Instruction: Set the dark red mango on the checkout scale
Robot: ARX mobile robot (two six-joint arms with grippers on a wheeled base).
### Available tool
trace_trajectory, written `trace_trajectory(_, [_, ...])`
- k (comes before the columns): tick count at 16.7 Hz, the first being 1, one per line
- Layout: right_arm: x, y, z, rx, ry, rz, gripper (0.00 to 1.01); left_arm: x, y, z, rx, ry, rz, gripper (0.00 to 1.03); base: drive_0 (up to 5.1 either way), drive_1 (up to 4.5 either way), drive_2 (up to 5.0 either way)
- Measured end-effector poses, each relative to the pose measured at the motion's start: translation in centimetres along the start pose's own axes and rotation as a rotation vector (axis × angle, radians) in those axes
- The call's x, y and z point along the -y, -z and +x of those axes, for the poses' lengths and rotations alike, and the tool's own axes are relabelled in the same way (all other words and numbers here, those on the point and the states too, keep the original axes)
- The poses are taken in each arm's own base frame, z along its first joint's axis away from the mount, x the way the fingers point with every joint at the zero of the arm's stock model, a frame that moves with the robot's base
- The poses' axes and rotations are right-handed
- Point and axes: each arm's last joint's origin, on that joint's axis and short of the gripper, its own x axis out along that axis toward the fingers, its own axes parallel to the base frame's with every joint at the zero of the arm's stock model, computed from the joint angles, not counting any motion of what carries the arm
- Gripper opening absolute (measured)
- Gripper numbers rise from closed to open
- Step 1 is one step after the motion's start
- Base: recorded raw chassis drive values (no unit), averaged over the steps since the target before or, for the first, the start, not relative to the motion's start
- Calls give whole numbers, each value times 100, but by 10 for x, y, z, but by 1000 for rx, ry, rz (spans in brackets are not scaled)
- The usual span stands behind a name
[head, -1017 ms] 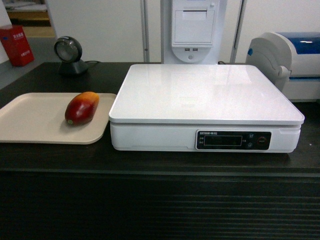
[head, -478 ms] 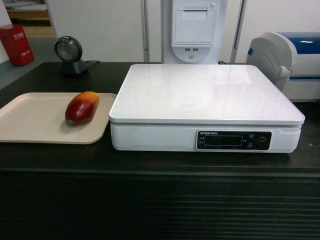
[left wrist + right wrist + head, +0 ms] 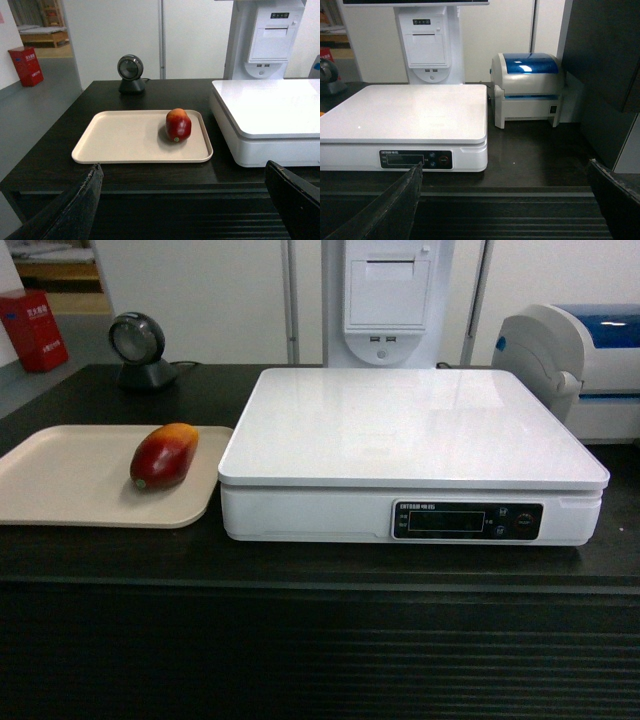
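The dark red mango lies on a beige tray on the black checkout, left of the scale. The white scale has a bare platter. My left gripper is open and held back in front of the counter's ribbed panel, nothing between its fingers. My right gripper is open too, low before the counter edge, right of the scale's display. Neither gripper shows in the head view.
A round black scanner stands behind the tray. A white-and-blue printer sits right of the scale. A white kiosk rises behind the scale. A red box stands on the floor, far left.
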Motion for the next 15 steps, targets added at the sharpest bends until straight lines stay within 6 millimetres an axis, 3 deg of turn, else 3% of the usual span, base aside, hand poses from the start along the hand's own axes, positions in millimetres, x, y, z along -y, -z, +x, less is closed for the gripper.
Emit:
trace_trajectory(4, [0, 0, 0, 0, 1, 0, 98, 6, -4, 3, -23, -73, -61, 98, 0, 0, 0])
trace_trajectory(7, [0, 0, 0, -1, 0, 0, 98, 12, -48, 16, 108, -48, -94, 98, 0, 0, 0])
trace_trajectory(8, [0, 0, 0, 0, 0, 0, 98, 11, -60, 31, 137, -28, -88, 98, 0, 0, 0])
trace_trajectory(11, [0, 0, 0, 0, 0, 0, 98, 8, -67, 69, 116, 17, -60, 98, 0, 0, 0])
trace_trajectory(13, [0, 0, 0, 0, 0, 0, 98, 7, -76, 112, 102, 54, -43, 98, 0, 0, 0])
trace_trajectory(15, [0, 0, 0, 0, 0, 0, 98, 7, -70, 175, -7, 89, -28, 98, 0, 0, 0])
